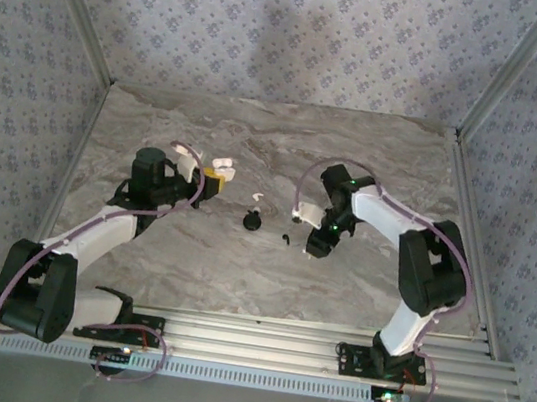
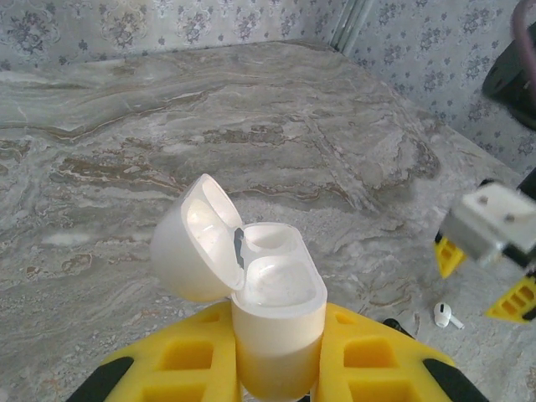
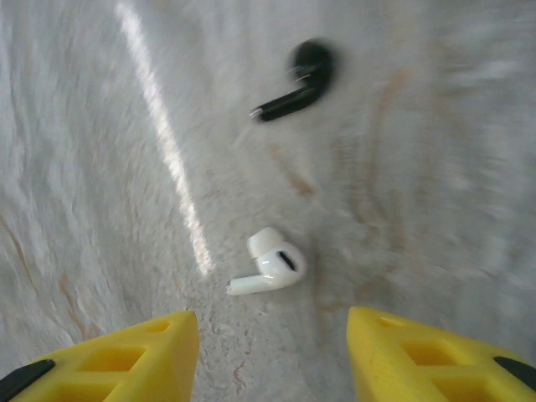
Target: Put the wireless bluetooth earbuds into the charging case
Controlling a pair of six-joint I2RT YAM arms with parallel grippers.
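Left fingers (image 2: 188,356) clamped on the body of the white charging case (image 2: 276,310), held upright with the lid hinged back so both wells face up, seemingly empty and ready to receive. Right fingers (image 3: 126,360) spread wide, nothing between them, poised above a white earbud (image 3: 270,266) lying on its side on the tabletop (image 3: 435,218), likely lined up to straddle it; black earbud (image 3: 297,79) lies farther off, apart

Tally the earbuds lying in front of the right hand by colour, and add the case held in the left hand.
White earbud: 1
Black earbud: 1
White charging case, lid open, in the left hand: 1
Total: 3
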